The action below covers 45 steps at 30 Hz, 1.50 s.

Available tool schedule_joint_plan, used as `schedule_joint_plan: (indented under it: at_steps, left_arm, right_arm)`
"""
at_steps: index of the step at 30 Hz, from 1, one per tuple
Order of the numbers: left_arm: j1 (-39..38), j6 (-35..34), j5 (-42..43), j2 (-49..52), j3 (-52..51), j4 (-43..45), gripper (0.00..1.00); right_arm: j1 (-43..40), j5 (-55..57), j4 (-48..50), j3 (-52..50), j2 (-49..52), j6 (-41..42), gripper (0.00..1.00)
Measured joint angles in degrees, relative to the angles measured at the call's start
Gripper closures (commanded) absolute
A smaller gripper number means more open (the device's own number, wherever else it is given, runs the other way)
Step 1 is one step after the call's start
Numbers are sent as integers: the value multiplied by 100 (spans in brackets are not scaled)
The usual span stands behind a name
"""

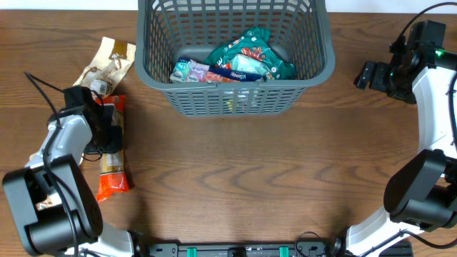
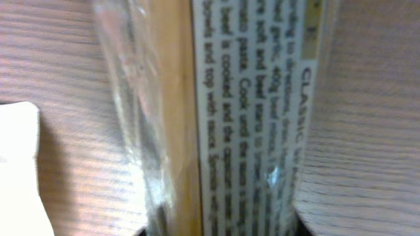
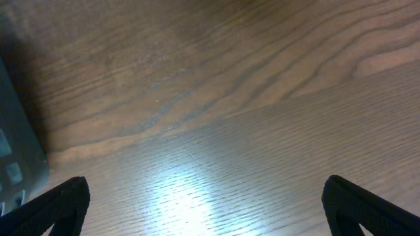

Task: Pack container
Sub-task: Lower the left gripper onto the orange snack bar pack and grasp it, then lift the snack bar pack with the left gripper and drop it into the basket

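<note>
Now at the near edge: the table (image 1: 243, 178), brown with a strong wood grain, lies bare across its middle.
Orange packet: the orange packet (image 1: 114, 182) lies flat on the table on the left, long and narrow, running from near to far.
Left gripper: the left gripper (image 1: 106, 123) is down on the far half of that packet, jaws closed on it.
Left wrist view: the orange packet (image 2: 243, 118) fills the middle of the view, very close and blurred, with a clear shiny edge and a white panel of small black print; wood shows on both sides.
Right gripper: the right gripper (image 1: 365, 74) hangs over the table on the far right, well apart from every packet, pointing toward the basket.
Right jaws: wide apart with nothing between them; in the wrist view the right gripper (image 3: 210, 206) shows both dark fingers (image 3: 62, 204) low in the corners, with only wood under them.
Tan packet: the tan packet (image 1: 108, 63) lies beyond the orange one, just left of the basket.
Basket: the basket (image 1: 214, 100), dark grey with slotted sides, stands at the far middle of the table; its wall (image 3: 16, 151) edges the right wrist view.
Inside the basket: green packets (image 1: 250, 53) piled toward the right, and a blue packet (image 1: 189, 71) lying against the near wall.
</note>
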Motion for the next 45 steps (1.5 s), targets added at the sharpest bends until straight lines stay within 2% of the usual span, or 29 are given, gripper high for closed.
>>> schedule_joint_plan:
  at_steps: [5, 11, 16, 21, 26, 31, 36, 41, 45]
  left_arm:
    - [13, -481, 262, -33, 85, -485, 94]
    - [2, -713, 588, -601, 538, -1808, 94]
    - [2, -898, 662, -1563, 2048, -2441, 94]
    - [-48, -1128, 734, -2103, 3910, -2809, 95]
    - [-750, -1049, 800, -2052, 5348, -2695, 95]
    - [-2138, -175, 885, -1650, 6223, -1980, 95]
    - [-3370, 1388, 675, -1032, 6387, -968, 94]
    - [-3908, 2870, 577, -195, 6387, -216, 95]
    - [-4006, 3639, 535, 544, 6387, -66, 94]
  right_arm:
    - [0, 0, 0, 0, 0, -13, 1]
    - [0, 0, -4, 0, 0, -87, 1]
    - [0, 0, -4, 0, 0, -118, 1]
    - [0, 0, -7, 0, 0, -129, 1]
    - [0, 0, 0, 0, 0, -129, 1]
    - [0, 2, -17, 0, 0, -129, 1]
    - [0, 0, -68, 0, 0, -131, 1]
    - [0, 2, -107, 0, 0, -129, 1]
    - [0, 2, -153, 0, 0, -133, 1]
